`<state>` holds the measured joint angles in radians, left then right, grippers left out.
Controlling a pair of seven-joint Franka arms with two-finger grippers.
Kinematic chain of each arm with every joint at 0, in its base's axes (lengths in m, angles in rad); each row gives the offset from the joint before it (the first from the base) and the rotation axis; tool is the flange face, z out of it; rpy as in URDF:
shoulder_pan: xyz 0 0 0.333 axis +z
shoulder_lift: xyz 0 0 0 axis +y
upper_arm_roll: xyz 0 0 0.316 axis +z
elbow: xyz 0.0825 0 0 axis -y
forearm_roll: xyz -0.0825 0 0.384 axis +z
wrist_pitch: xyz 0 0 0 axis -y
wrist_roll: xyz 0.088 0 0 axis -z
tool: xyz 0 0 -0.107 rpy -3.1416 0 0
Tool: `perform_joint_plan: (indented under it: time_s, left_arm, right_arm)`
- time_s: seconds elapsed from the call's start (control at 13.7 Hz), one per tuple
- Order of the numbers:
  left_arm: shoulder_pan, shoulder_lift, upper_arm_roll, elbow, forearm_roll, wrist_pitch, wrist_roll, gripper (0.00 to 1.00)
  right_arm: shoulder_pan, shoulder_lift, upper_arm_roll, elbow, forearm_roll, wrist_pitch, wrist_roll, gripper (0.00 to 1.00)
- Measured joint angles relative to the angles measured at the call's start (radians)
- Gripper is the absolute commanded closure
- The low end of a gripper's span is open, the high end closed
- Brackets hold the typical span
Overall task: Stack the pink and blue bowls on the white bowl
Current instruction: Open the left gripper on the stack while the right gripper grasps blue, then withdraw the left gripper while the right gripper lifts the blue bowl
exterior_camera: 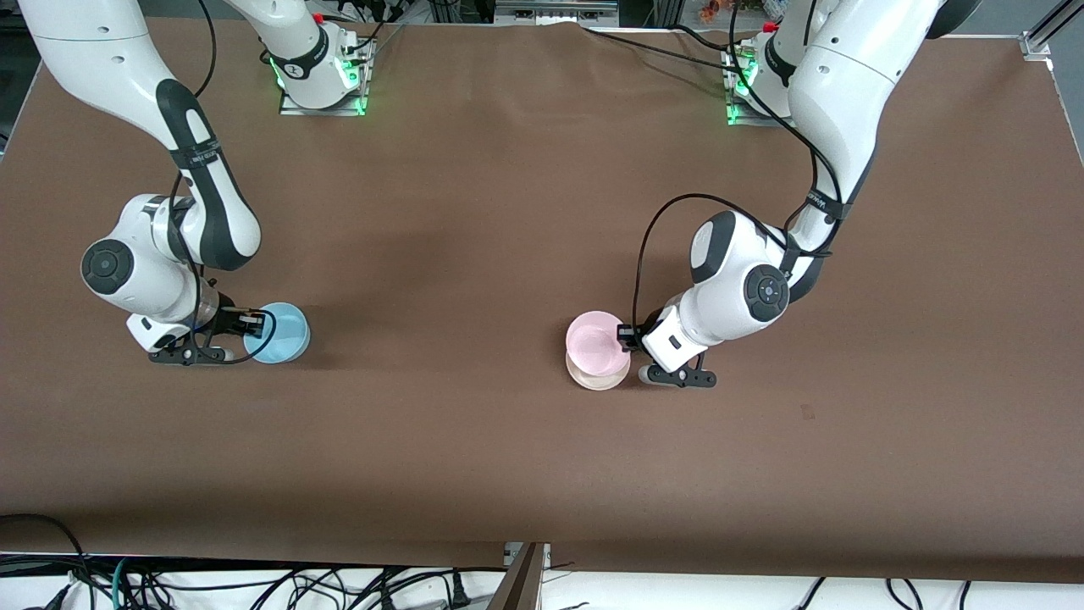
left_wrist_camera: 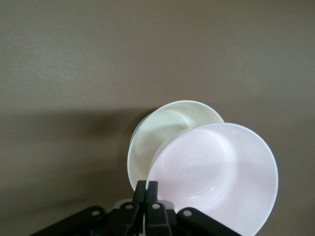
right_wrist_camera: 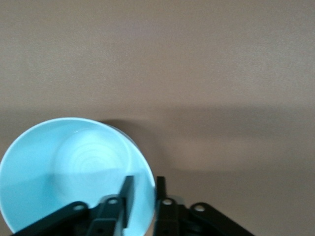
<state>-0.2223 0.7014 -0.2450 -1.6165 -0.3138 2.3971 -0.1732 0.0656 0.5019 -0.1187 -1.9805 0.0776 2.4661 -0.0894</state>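
left gripper point(exterior_camera: 624, 337): pinching the rim of the glossy pale pink bowl point(exterior_camera: 595, 341), held over the glossy white bowl point(exterior_camera: 598, 374)
right gripper point(exterior_camera: 251, 324): fingers straddle the sky-blue bowl point(exterior_camera: 282, 333) rim, not clamped
brown table point(exterior_camera: 474, 254): bare around both

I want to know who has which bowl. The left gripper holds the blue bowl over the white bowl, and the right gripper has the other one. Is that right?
Not quite. The left gripper holds the pink bowl over the white bowl, as the left wrist view shows. The blue bowl is the one the right gripper has, its fingers astride the rim.
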Motion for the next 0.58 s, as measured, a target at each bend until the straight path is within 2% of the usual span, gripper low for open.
perform_joint_plan:
  time_s: [0.29,0.36,0.44,0.51,0.58]
  left_arm:
    - [0.000,0.006,0.007,0.001,0.000,0.001,0.000,1.00]
    - [0.000,0.008,0.009,0.003,0.000,0.003,0.000,0.77]
    - [0.000,0.010,0.009,0.007,0.000,0.005,0.000,0.47]
    - [0.000,0.013,0.010,0.014,0.000,0.006,0.000,0.11]
    - [0.001,0.016,0.011,0.024,0.000,0.007,0.000,0.00]
  right_arm:
    - [0.001,-0.025,0.003,0.060,0.017,-0.112,-0.002,0.99]
    - [0.001,-0.034,0.008,0.080,0.017,-0.148,-0.002,0.99]
    - [0.002,-0.044,0.014,0.102,0.017,-0.180,-0.002,0.99]
    - [0.002,-0.052,0.021,0.125,0.017,-0.214,-0.002,0.99]
    - [0.003,-0.057,0.029,0.149,0.018,-0.248,-0.002,0.99]
